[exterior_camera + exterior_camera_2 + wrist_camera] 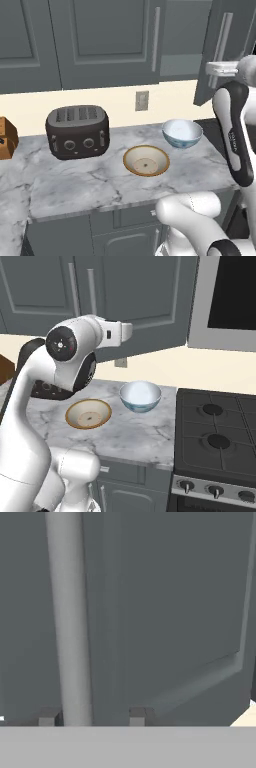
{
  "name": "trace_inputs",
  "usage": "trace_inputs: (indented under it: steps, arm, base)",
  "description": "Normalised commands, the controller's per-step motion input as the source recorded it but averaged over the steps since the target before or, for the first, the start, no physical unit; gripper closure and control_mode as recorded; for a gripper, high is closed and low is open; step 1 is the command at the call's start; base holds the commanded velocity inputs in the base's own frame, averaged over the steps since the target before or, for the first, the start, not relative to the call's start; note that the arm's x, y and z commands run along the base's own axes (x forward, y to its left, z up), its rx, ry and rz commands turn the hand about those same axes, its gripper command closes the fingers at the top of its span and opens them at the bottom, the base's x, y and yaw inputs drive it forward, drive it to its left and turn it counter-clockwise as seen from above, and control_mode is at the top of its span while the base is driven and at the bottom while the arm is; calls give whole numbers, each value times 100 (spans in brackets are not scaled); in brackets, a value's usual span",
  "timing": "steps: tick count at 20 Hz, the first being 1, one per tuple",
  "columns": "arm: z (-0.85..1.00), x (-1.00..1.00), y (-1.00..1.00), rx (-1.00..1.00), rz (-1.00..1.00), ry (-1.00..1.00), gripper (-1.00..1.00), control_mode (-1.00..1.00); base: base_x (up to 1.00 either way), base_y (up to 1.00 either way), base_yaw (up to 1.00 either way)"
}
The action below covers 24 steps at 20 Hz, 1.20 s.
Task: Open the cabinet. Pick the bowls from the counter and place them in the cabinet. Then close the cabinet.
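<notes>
Here the fingers (92,717) stand parted on either side of the long silver handle (70,617) of the right cabinet door (170,612), one dark tip to each flank of the bar, with a clear gap on the far side, so nothing is clamped. The bar runs straight away from the tips along the view, its long axis lengthwise up the door, and the door itself hangs swung out from the cabinet front (107,35) rather than flush with it. Judging by that, the cabinet looks at least partly open and the next move is to swing the door further open.

Both bowls sit on the bench (75,185), well below and apart from the hand. The wide, shallow cream bowl (146,160) with its tan rim lies nearer the front edge; the deeper white bowl (182,133) with the blue pattern stands just beside it, nearer the wall. The bench is veined marble, smooth and thick-edged. A dark toaster (78,131) stands to one side.
</notes>
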Motion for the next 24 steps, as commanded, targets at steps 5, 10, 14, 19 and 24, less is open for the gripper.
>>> trace_inputs:
  steps: [5,10,14,19,24]
  arm:
    - [0,-32,-56,0,0,-2,-100,-100]
    - [0,-13,-1,0,0,1,-100,-100]
    - [6,-72,-11,-1,0,0,-100,-100]
    - [22,-73,23,-17,0,0,-100,-100]
    - [9,-17,93,-40,0,6,-100,-100]
  base:
    - [0,0,0]
    - [0,0,0]
    - [0,0,0]
    - [0,0,0]
    - [0,0,0]
